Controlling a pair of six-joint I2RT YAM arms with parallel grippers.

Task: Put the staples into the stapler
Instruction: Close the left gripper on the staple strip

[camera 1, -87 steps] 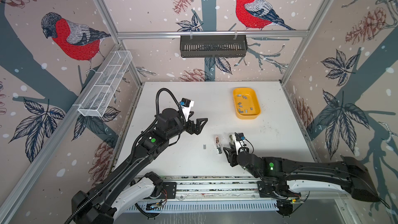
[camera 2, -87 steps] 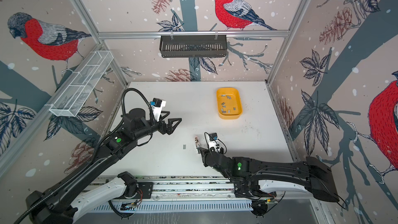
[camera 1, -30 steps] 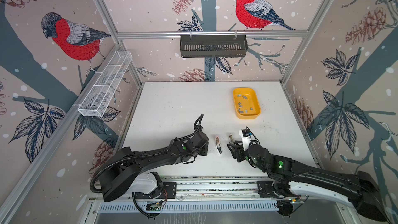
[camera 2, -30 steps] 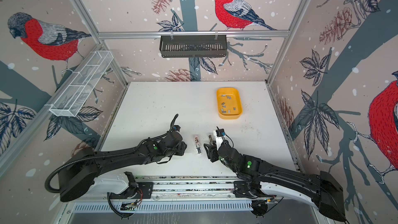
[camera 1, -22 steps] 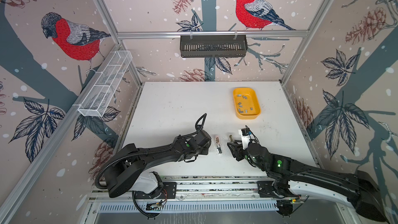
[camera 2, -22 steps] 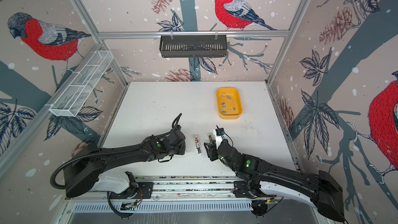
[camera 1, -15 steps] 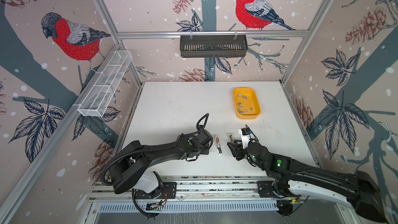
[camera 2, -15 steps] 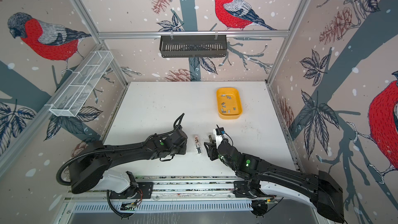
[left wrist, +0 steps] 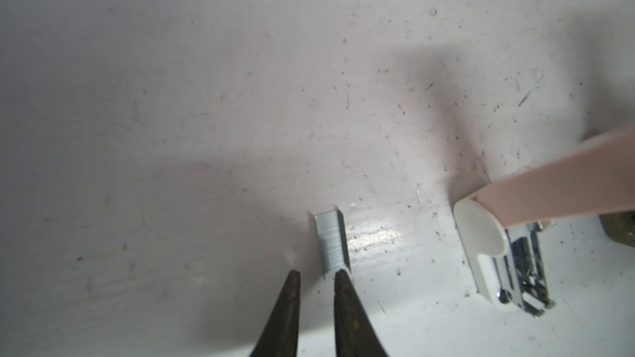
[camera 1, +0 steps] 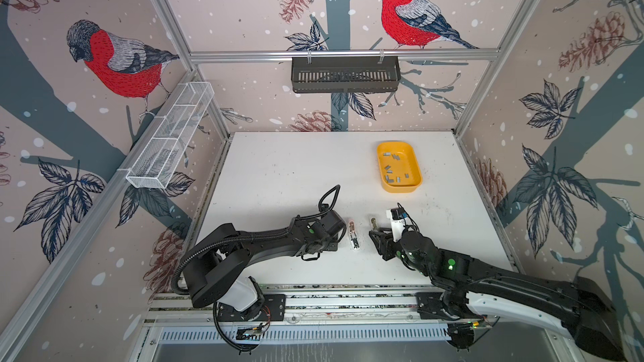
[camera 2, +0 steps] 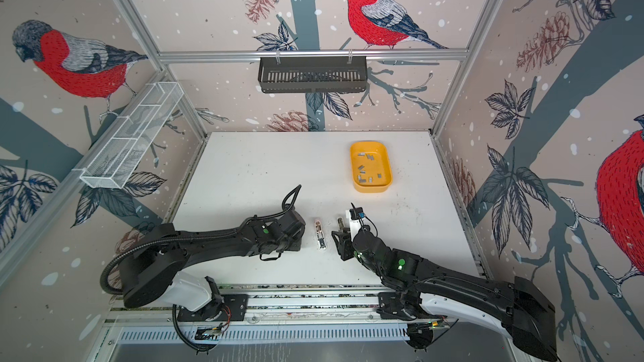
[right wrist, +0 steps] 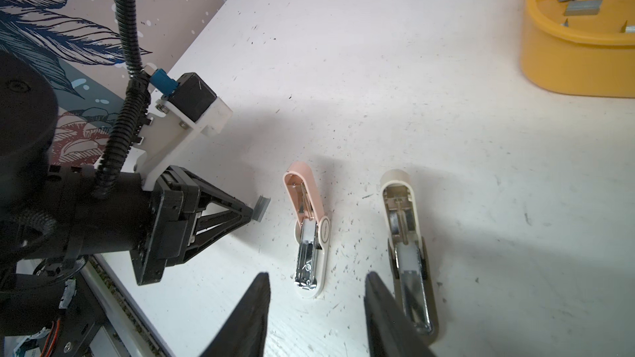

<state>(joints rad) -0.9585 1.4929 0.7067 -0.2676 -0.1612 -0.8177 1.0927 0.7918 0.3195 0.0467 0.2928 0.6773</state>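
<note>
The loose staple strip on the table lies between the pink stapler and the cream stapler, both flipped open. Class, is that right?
Not quite. The loose staple strip lies on the far side of the pink stapler from the cream stapler, right at the tips of the left gripper, as the right wrist view shows. Both staplers are indeed flipped open.

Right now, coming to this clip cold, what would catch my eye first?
Two small staplers lie opened on the white table, a pink stapler and a cream stapler side by side. The tips of the left gripper, narrowly parted, sit right at a lone staple strip on the table without enclosing it. Toward the back right, a yellow tray holds more loose staples.
</note>
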